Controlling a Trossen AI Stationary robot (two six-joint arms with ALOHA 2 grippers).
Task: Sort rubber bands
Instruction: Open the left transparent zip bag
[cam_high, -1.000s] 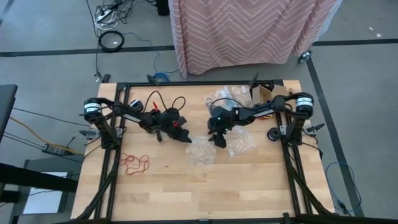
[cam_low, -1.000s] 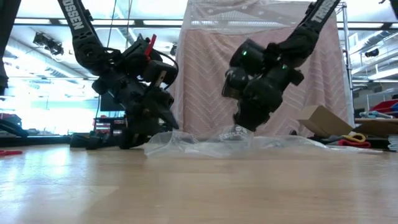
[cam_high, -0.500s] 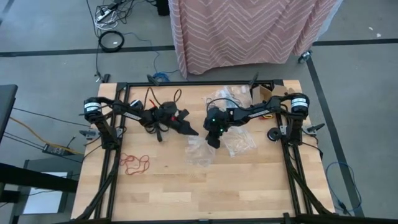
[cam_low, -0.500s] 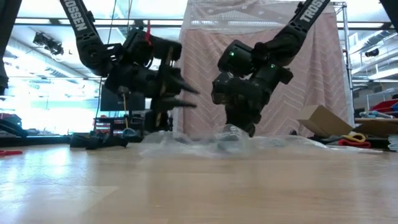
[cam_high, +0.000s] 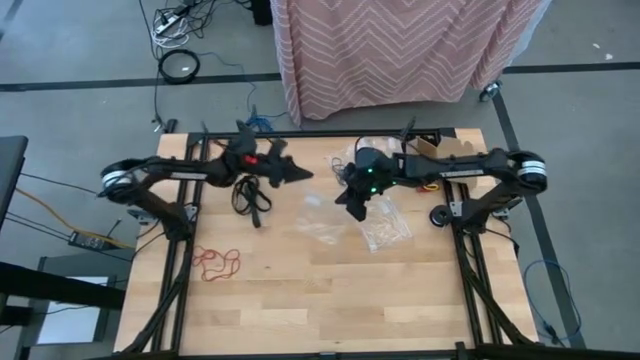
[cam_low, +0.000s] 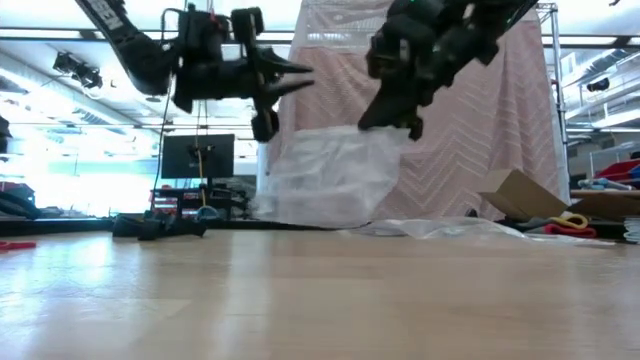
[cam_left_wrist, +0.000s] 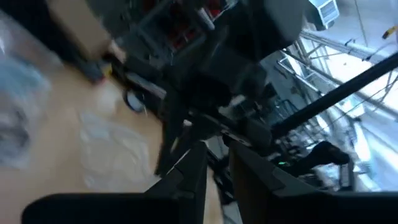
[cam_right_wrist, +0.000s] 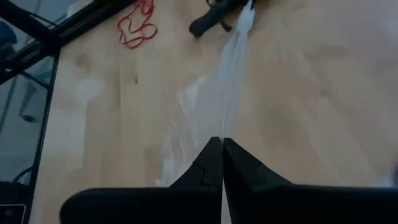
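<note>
red rubber bands on a pale wooden table; pink zigzag-patterned cloth behind.

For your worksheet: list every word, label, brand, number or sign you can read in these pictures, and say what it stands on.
None can be read.
Dark left robot arm: any lettering is cut off by the picture's edge, unreadable.
Brown cardboard box: no legible print.
Clear crinkly plastic bag: no legible print.
</note>
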